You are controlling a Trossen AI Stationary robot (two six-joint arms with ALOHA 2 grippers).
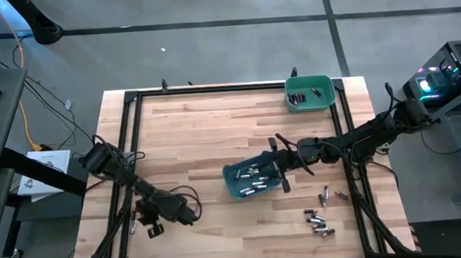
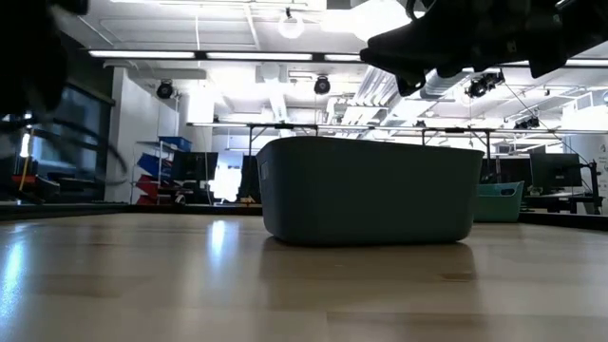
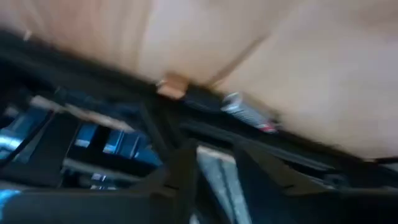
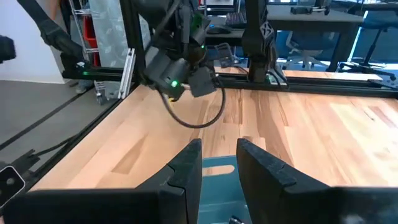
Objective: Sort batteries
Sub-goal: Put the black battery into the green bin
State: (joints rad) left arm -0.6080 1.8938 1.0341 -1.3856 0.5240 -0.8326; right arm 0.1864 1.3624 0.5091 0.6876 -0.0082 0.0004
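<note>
Near the middle of the wooden surface [image 1: 214,130], the teal bin [image 1: 254,181] held a scatter of silvery batteries [image 1: 249,179]. The right tool [image 1: 283,166] hung over that bin's 3 o'clock rim, its two dark fingers [image 4: 186,169] standing slightly apart with the bin's teal edge showing between them in the right wrist view; nothing could be seen held between them. A second, greener bin [image 1: 309,92] sat at the surface's 1 o'clock corner with dark batteries [image 1: 297,100] lying in it (their count was too small to tell). More loose batteries [image 1: 319,224] lay on the bare wood toward 4 o'clock, well apart from both bins, with a couple more [image 1: 325,195] just up from them.

The left tool [image 1: 144,224] sat at the 7 o'clock edge, over the black frame rail. Its wrist view was blurred: one silvery battery with a red end [image 3: 247,112] lay beside the rail ahead of the fingers [image 3: 180,177], and that tool stood slightly apart.
</note>
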